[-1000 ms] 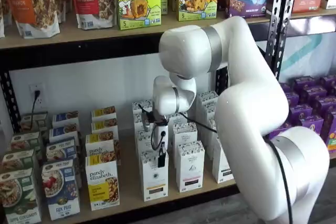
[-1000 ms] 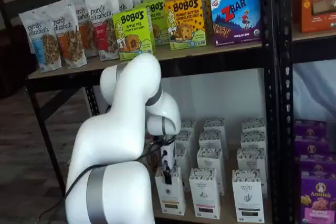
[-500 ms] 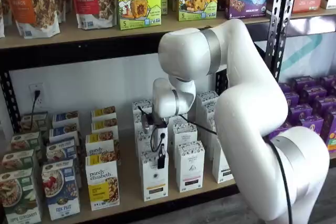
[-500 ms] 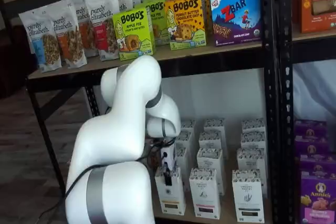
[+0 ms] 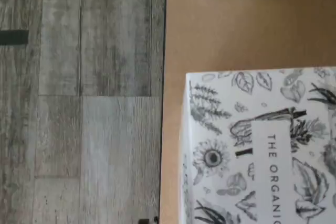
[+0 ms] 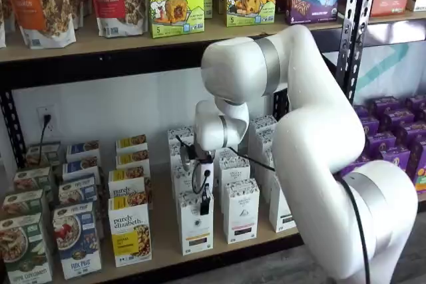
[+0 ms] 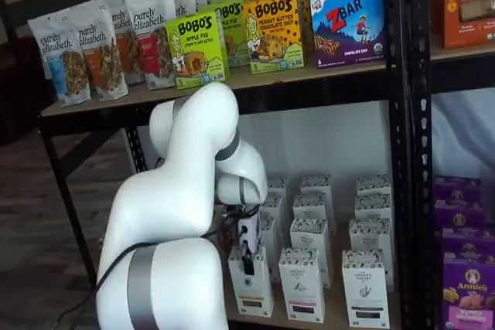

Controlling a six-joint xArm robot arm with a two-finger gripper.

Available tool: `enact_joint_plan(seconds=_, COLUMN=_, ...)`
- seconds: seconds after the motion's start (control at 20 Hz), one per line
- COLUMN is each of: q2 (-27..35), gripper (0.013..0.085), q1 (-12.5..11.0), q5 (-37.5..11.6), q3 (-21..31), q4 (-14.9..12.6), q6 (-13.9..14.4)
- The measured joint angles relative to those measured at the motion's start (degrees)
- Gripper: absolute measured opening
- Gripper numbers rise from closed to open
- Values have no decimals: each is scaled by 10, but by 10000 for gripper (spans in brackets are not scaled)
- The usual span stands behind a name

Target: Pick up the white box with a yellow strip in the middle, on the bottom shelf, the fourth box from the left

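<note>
The white box (image 6: 195, 225) with a yellow-gold band stands at the front of the bottom shelf (image 6: 166, 243), and shows in both shelf views (image 7: 252, 284). My gripper (image 6: 205, 201) hangs straight down with its black fingers at the top front of this box, as a shelf view (image 7: 247, 257) also shows. The fingers show side-on as one dark shape, with no gap to see and no clear grip. The wrist view shows the box's leaf-patterned top (image 5: 252, 145) close up on the tan board (image 5: 226, 35).
Like white cartons (image 6: 241, 211) stand close to the right and behind. A "purely elizabeth" box (image 6: 130, 231) stands to the left. A black rack post (image 7: 398, 152) and purple boxes (image 6: 393, 131) are further right. Grey plank floor (image 5: 79, 103) lies past the shelf edge.
The arm's upper joints have hardly moved. The gripper stays at the top of the white box, and the box has not visibly moved.
</note>
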Motion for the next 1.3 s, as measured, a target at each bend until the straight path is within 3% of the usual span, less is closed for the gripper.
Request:
enact_joint_plan(seconds=0.2, q2=1, gripper=690, q1=0, q5=8, q3=-4, q4=3, q6=-3)
enact_joint_plan(seconds=0.75, q2=2, gripper=690, q1=3, q5=2, q3=-1, q4=-2, q6=5)
enact_joint_plan(seconds=1.15, q2=-1, gripper=490, q1=5, q5=-2, q3=5, q4=3, q6=3)
enact_joint_plan(seconds=1.3, q2=-6, gripper=490, q1=6, q5=-20, q3=18, q4=3, q6=3)
